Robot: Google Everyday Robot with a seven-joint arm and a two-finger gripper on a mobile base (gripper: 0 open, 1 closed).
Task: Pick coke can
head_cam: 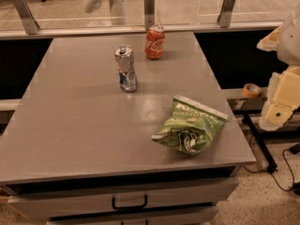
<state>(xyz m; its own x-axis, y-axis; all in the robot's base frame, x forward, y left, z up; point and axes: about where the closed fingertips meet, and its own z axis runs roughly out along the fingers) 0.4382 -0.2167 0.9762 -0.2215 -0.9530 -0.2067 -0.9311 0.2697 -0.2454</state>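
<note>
The coke can [154,42], short and red-orange with white script and a silver top, stands upright near the far edge of the grey table [84,121]. My gripper [280,102] is a cream-coloured shape at the right edge of the view. It hangs beyond the table's right side, far from the coke can and holding nothing that I can see.
A taller slim silver-and-blue can [125,69] stands in front and to the left of the coke can. A crumpled green chip bag [191,126] lies near the front right corner. A glass barrier with metal posts [149,7] runs behind the table. Drawers [129,201] sit below the front edge.
</note>
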